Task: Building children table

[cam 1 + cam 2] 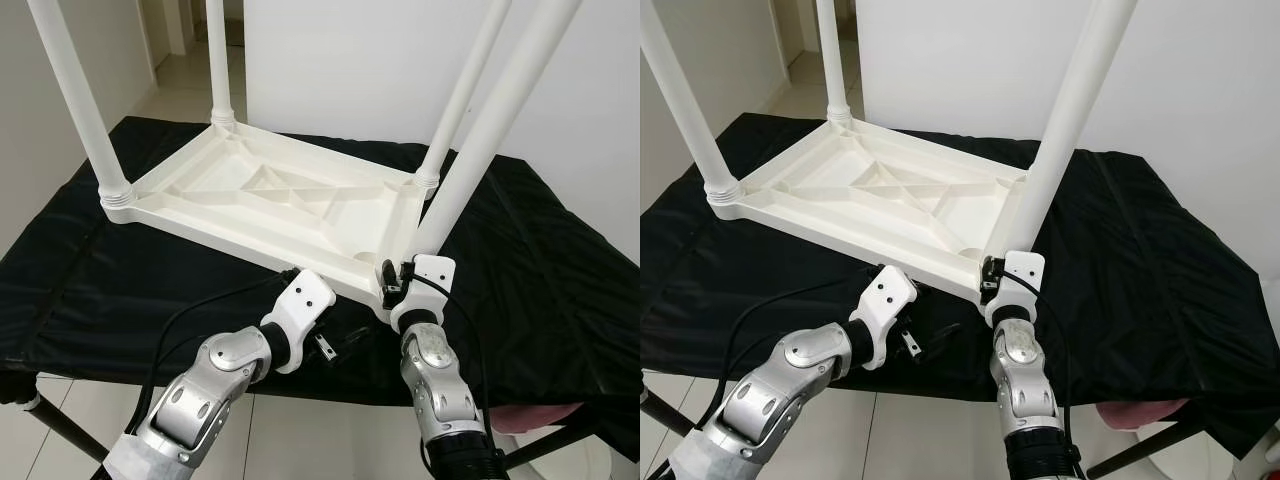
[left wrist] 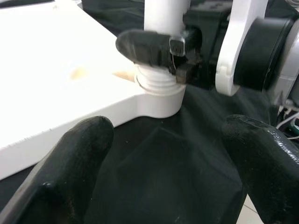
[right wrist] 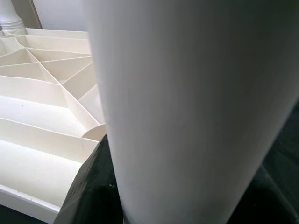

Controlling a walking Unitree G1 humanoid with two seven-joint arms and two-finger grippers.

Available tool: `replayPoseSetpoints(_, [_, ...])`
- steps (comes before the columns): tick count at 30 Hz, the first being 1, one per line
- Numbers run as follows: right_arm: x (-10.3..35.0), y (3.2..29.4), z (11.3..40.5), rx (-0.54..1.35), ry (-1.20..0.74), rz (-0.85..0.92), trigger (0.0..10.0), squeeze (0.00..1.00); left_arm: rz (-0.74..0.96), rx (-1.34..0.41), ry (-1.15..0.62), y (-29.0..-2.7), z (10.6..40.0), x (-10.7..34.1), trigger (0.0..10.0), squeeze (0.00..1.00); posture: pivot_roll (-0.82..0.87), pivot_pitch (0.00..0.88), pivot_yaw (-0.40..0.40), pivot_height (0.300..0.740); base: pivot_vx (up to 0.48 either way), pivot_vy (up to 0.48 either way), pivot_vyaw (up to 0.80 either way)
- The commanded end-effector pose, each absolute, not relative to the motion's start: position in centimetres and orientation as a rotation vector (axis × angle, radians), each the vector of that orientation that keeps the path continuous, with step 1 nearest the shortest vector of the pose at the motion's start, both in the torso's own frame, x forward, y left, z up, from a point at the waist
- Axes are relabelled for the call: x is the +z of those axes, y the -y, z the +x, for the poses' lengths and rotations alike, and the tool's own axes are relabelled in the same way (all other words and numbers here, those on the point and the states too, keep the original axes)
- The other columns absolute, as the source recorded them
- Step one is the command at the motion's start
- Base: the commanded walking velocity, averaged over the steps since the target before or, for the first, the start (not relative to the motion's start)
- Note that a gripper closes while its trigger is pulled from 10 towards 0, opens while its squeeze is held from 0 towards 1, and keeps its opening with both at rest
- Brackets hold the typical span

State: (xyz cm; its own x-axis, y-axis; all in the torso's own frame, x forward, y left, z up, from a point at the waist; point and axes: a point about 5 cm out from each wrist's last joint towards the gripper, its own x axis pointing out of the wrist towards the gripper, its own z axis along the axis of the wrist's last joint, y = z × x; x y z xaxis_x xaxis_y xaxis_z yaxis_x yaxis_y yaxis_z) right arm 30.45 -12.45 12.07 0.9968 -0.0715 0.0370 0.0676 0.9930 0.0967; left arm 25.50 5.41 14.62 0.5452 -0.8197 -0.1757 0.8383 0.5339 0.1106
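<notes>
A white plastic children's table top (image 1: 270, 200) lies upside down on a black cloth. Three white legs stand upright in its corners: near left (image 1: 80, 100), back left (image 1: 218, 60) and back right (image 1: 465, 90). A fourth leg (image 1: 480, 140) stands in the near right corner, its threaded base (image 2: 159, 88) in the socket. My right gripper (image 1: 392, 280) is shut on this leg just above the thread, and one of its fingers (image 2: 149, 46) wraps the front. My left gripper (image 1: 340, 342) hovers open over the cloth beside that corner, its fingers (image 2: 70, 158) spread with nothing between them.
The black-covered work table (image 1: 560, 270) extends well to the right and ends just in front of my arms. A white wall stands behind, with tiled floor to the back left. A black stand leg (image 1: 60, 425) and a pink object (image 1: 540, 415) sit below the front edge.
</notes>
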Motion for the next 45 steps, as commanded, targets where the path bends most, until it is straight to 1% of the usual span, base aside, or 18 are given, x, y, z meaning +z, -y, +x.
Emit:
replayPoseSetpoints(1, [11.0,12.8,29.7,-0.089,-0.001,0.097,10.0,0.0,0.197,-1.024,-0.112,-5.4,25.5,14.5,10.0,0.0,-0.01,0.0,-0.076,0.74,0.0,0.0,0.0])
replayPoseSetpoints(3, [10.9,13.1,29.7,-0.1,-0.005,0.092,10.0,0.0,0.195,-1.022,-0.109,-5.2,25.5,14.6,10.0,0.0,-0.01,0.0,-0.076,0.74,0.0,0.0,0.0])
replayPoseSetpoints(4, [10.9,13.7,29.6,-0.099,-0.008,0.108,10.0,1.0,0.188,-1.025,-0.103,-5.0,25.4,14.7,10.0,0.0,-0.01,0.0,-0.074,0.74,0.0,0.0,0.0])
replayPoseSetpoints(13, [11.3,16.2,29.5,-0.038,0.018,0.095,10.0,1.0,0.185,-1.015,-0.094,-5.1,25.6,14.9,10.0,0.0,-0.01,0.0,-0.077,0.74,0.0,0.0,0.0])
replayPoseSetpoints(14, [11.2,16.5,29.3,0.033,0.022,0.086,10.0,0.14,0.184,-1.015,-0.093,-5.1,25.6,14.9,10.0,0.0,0.0,0.0,-0.081,0.74,0.0,0.0,0.0])
replayPoseSetpoints(15, [11.2,16.5,29.3,0.033,0.022,0.086,10.0,0.14,0.184,-1.015,-0.093,-5.1,25.6,14.9,10.0,0.0,0.0,0.0,-0.081,0.74,0.0,0.0,0.0])
replayPoseSetpoints(16, [11.2,16.8,29.1,0.097,0.023,0.08,10.0,0.0,0.184,-1.014,-0.092,-5.1,25.6,14.9,10.0,0.0,0.0,0.0,-0.081,0.74,0.0,0.0,0.0])
replayPoseSetpoints(19, [11.0,17.6,28.8,0.243,0.024,0.028,10.0,0.0,0.184,-1.014,-0.09,-5.1,25.6,14.9,10.0,0.0,0.0,0.0,-0.081,0.74,0.0,0.0,0.0])
replayPoseSetpoints(21, [11.2,18.3,28.8,0.389,0.019,-0.015,10.0,0.0,0.176,-1.016,-0.092,-5.1,25.6,14.9,10.0,0.0,0.0,0.0,-0.08,0.74,0.0,0.0,0.0])
replayPoseSetpoints(24, [11.7,18.6,29.7,0.563,0.007,-0.059,10.0,0.0,0.186,-1.022,-0.096,-5.2,25.5,14.9,10.0,0.0,0.01,0.0,-0.071,0.74,0.0,0.0,0.0])
replayPoseSetpoints(32, [12.0,18.6,31.0,0.626,-0.004,-0.085,10.0,0.0,0.196,-1.021,-0.092,-5.4,25.7,15.0,10.0,0.0,0.02,0.0,-0.074,0.74,0.0,0.0,0.0])
replayPoseSetpoints(34, [12.2,17.6,32.8,0.651,-0.009,-0.087,10.0,0.0,0.198,-1.012,-0.08,-5.4,26.0,15.3,10.0,0.0,0.04,0.0,-0.078,0.74,0.0,0.0,0.0])
replayPoseSetpoints(37, [12.2,17.1,33.4,0.671,-0.016,-0.081,10.0,0.0,0.198,-1.01,-0.077,-5.4,26.0,15.4,10.0,0.0,0.04,0.0,-0.078,0.74,0.0,0.0,0.0])
replayPoseSetpoints(39, [11.9,15.9,34.0,0.693,-0.025,-0.083,10.0,0.0,0.197,-1.01,-0.073,-5.3,26.0,15.4,10.0,0.0,0.05,0.0,-0.079,0.74,0.0,0.0,0.0])
replayPoseSetpoints(42, [11.8,15.6,34.1,0.703,-0.026,-0.081,10.0,0.0,0.197,-1.01,-0.072,-5.2,26.0,15.5,10.0,0.0,0.05,0.0,-0.081,0.74,0.0,0.0,0.0])
replayPoseSetpoints(43, [11.6,15.3,34.2,0.713,-0.031,-0.075,4.3,0.0,0.196,-1.011,-0.07,-5.2,26.0,15.5,10.0,0.0,0.05,0.0,-0.081,0.74,0.0,0.0,0.0])
replayPoseSetpoints(44, [11.6,15.3,34.2,0.713,-0.031,-0.075,4.3,0.0,0.196,-1.011,-0.07,-5.2,26.0,15.5,10.0,0.0,0.05,0.0,-0.081,0.74,0.0,0.0,0.0])
replayPoseSetpoints(45, [11.4,15.1,34.1,0.734,-0.037,-0.052,0.0,0.0,0.195,-1.01,-0.069,-5.2,26.0,15.5,10.0,0.0,0.06,0.0,-0.085,0.74,0.0,0.0,0.0])
